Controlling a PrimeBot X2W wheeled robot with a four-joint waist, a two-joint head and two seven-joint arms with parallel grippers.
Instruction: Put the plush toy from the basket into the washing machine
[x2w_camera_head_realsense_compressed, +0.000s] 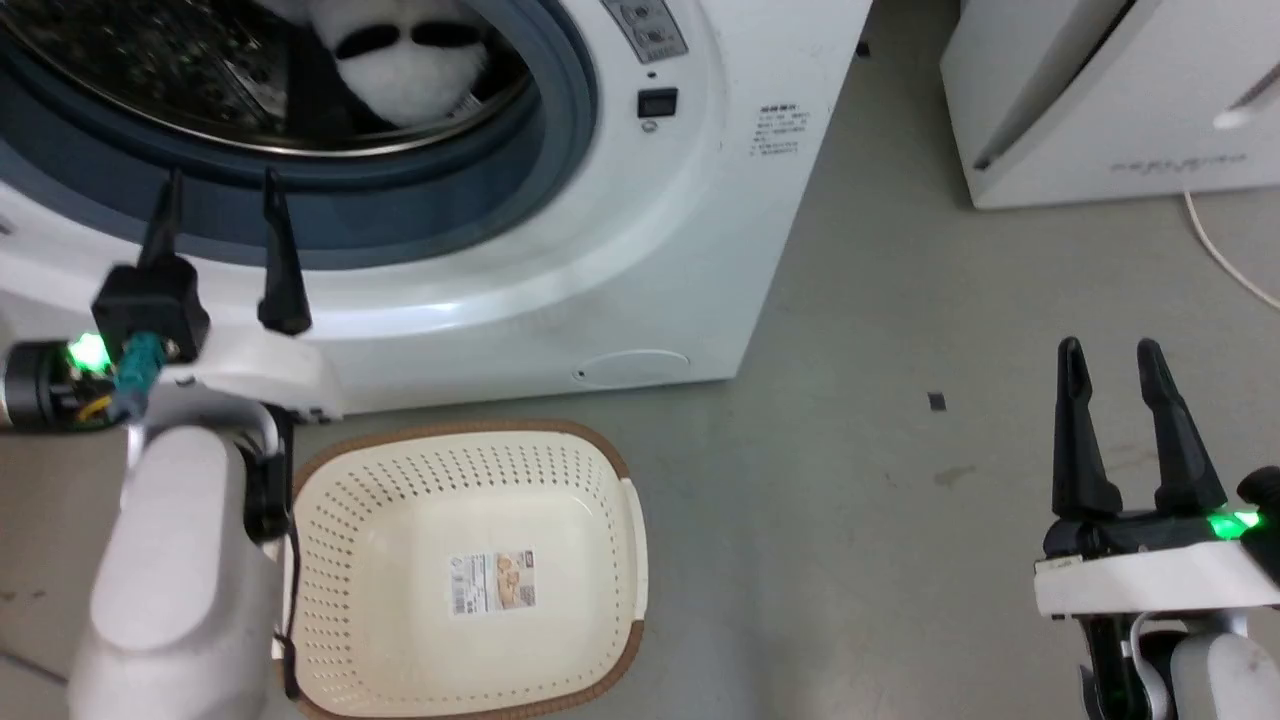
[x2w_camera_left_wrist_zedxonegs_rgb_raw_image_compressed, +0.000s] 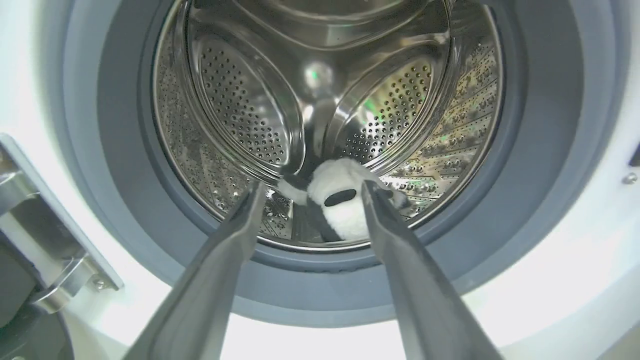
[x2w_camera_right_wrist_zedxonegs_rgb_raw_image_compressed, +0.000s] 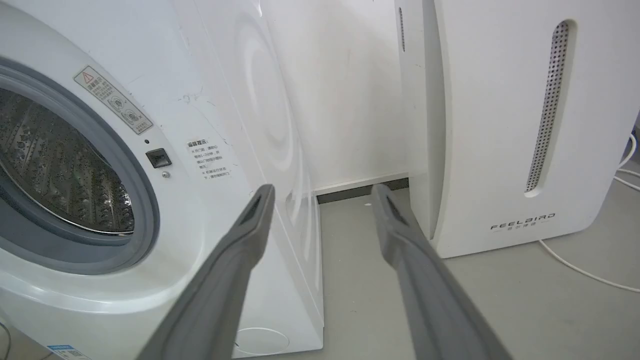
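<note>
Head view: we see the toy (x2w_camera_head_realsense_compressed: 405, 62) inside the washer (x2w_camera_head_realsense_compressed: 600, 280), the basket (x2w_camera_head_realsense_compressed: 400, 480) empty; our left gripper (x2w_camera_head_realsense_compressed: 222, 180) and right gripper (x2w_camera_head_realsense_compressed: 1109, 348) gape, holding nothing. Task looks unfinished.

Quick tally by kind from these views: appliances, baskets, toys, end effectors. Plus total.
appliances: 2, the washing machine and a FEELBIRD appliance
basket: 1
plush toy: 1
end effectors: 2, left end effector and right end effector
Total: 6

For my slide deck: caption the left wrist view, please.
Open left gripper faces the steel drum of the washing machine, white plush toy inside.
</note>
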